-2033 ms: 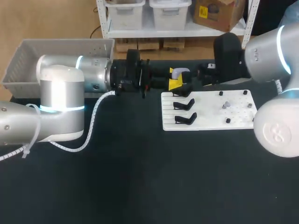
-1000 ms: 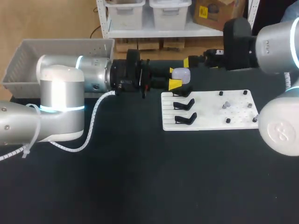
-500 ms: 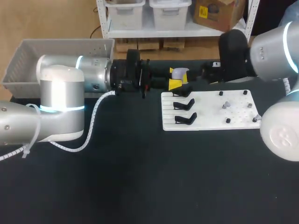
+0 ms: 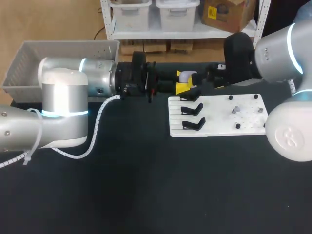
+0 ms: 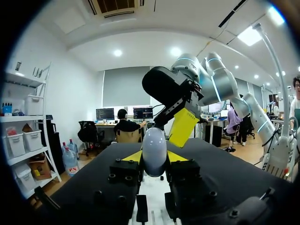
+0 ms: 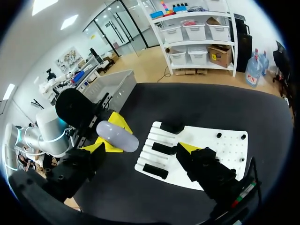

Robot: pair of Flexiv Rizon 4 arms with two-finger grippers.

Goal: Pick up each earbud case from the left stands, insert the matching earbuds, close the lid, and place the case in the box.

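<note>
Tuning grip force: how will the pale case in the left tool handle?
The earbud case looks smooth and rounded, so probably slippery and apt to roll if dropped. Small between the tips of the left tool, it is likely light and stiff.

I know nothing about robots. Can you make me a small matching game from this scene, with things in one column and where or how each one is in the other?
Things
1. earbud case
2. white board
3. grey box
4. right gripper

Places or states
A. at the far left of the table
B. clamped between the yellow tips of the left gripper
C. open, close beside the case
D. flat on the table, carrying black stands

Pairs: 1-B, 2-D, 3-A, 4-C
</note>
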